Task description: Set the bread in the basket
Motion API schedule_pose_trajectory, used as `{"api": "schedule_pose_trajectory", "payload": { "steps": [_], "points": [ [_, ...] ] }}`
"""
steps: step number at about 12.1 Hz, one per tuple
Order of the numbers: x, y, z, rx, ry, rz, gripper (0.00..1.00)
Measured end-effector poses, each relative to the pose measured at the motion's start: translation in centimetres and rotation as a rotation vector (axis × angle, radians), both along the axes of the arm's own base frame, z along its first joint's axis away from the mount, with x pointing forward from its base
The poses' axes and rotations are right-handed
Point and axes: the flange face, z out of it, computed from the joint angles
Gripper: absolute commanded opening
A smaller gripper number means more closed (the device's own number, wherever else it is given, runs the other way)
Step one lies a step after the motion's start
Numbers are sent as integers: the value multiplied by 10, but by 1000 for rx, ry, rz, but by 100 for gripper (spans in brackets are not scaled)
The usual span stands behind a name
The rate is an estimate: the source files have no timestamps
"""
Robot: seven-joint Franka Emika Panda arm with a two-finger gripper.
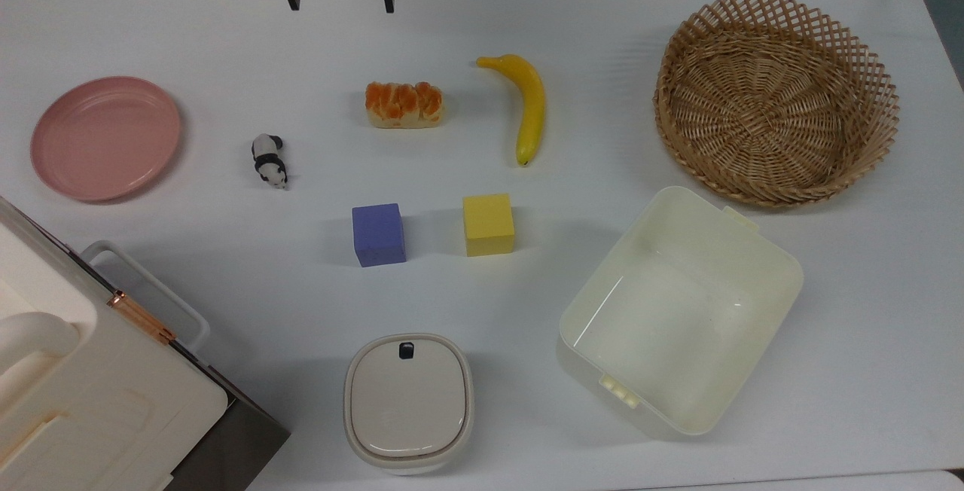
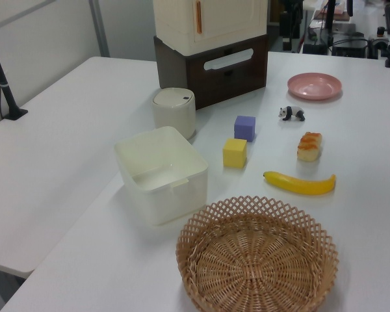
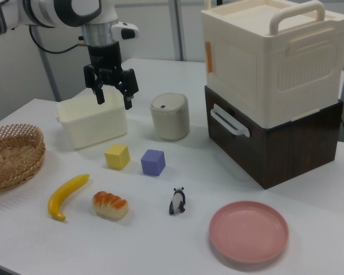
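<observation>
The top view looks straight down on the table (image 1: pixel 226 47) from well above; the basket (image 1: pixel 776 99) lies at the top view's right, the pink plate (image 1: pixel 105 137) at its left; the left view stands at the basket's (image 2: pixel 257 257) end, looking obliquely along the table toward the plate (image 2: pixel 314 85); the right view faces back from the plate's (image 3: pixel 249 232) end, lower and nearer; all three share the bread (image 1: pixel 404 105) (image 2: pixel 309 145) (image 3: pixel 110 204).
</observation>
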Motion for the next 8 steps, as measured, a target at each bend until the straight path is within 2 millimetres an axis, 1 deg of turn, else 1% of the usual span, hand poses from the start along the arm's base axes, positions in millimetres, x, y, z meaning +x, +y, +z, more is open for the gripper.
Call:
{"api": "schedule_pose_trajectory", "payload": {
  "steps": [2,8],
  "points": [
    [0,-4,0,0,0,-7,100],
    [0,-4,0,0,0,-7,100]
  ]
}}
